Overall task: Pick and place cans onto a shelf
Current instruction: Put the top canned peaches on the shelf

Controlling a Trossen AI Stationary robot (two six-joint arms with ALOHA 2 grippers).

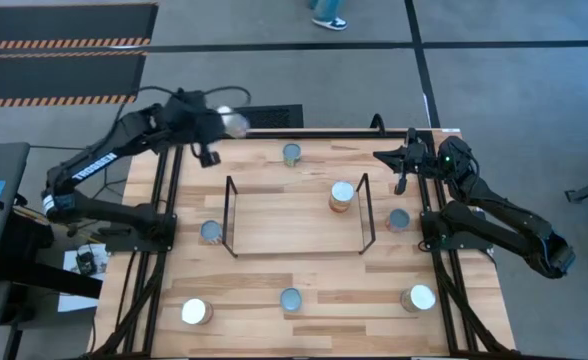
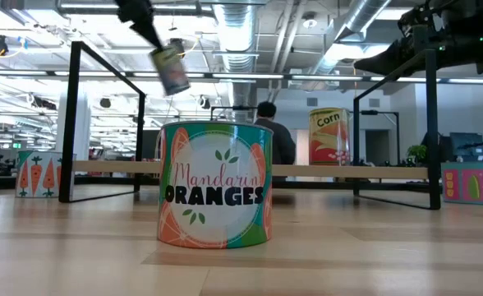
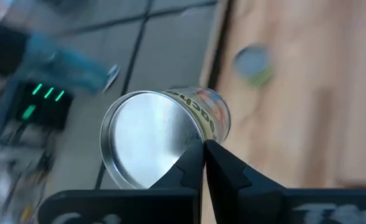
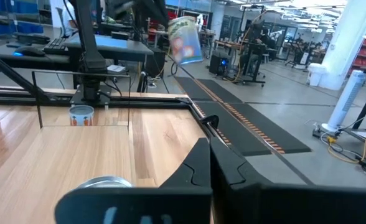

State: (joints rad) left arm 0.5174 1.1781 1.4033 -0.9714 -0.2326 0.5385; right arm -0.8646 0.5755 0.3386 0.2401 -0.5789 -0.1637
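Left end effector (image 1: 217, 128) is clamping a can (image 1: 235, 122) aloft over the bench's (image 1: 314, 290) far-left corner. Right end effector (image 1: 392, 163), fingers together, is hovering beside the shelf (image 1: 296, 252).

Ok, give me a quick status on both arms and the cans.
Left gripper shut on a can, lifted at the table's far-left corner. Right gripper shut, empty, far right. One can on the shelf. Path looks clear.

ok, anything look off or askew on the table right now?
One thing: the small metal can in the left gripper hangs tilted in the air above the table's far left corner, well off upright. The orange-labelled can on the black wire shelf stands upright. Right gripper waits at the right edge.
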